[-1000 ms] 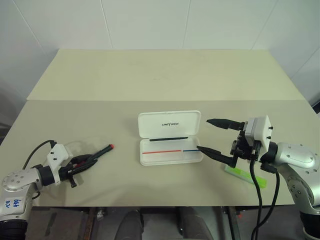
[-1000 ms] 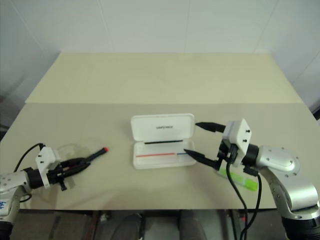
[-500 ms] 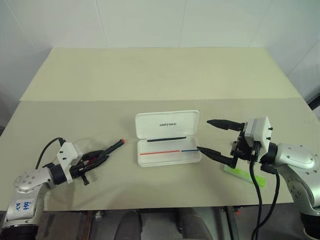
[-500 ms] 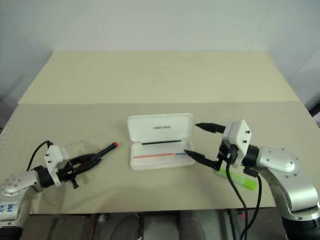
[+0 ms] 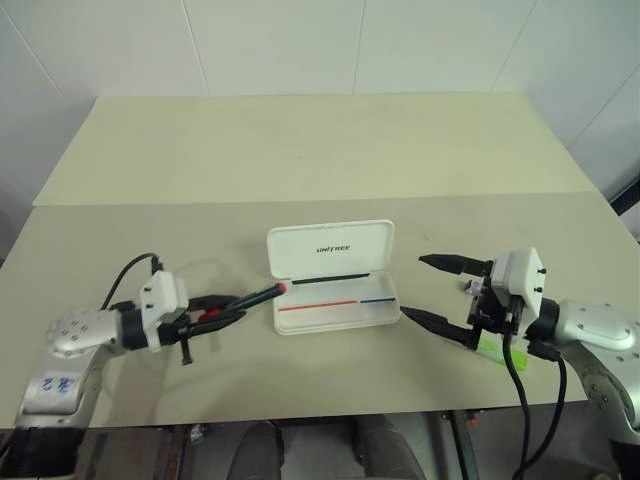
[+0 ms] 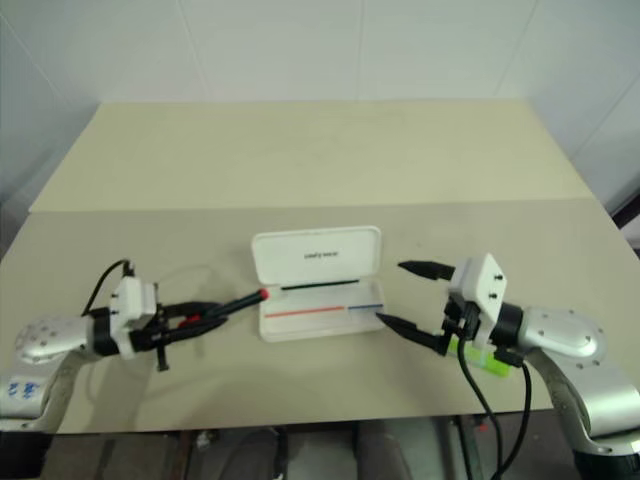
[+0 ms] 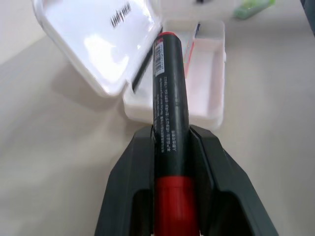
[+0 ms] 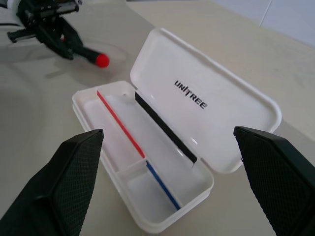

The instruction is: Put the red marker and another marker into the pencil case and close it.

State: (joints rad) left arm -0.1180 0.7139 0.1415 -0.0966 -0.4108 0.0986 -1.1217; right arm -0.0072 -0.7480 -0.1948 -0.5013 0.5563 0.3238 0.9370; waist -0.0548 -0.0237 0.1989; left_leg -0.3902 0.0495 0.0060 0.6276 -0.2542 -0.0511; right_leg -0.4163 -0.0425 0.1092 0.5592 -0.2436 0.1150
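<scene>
Beige table (image 5: 300, 170); open, unfilled pencil case (image 5: 334, 290)

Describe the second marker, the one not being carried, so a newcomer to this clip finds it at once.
Start at the open white pencil case in the middle of the beige table, then look toward the robot's right, near the table's front edge. There, under the open right hand, lies the lime-green highlighter, flat on the table. The red marker is dark-barrelled and gripped in the left hand.
</scene>
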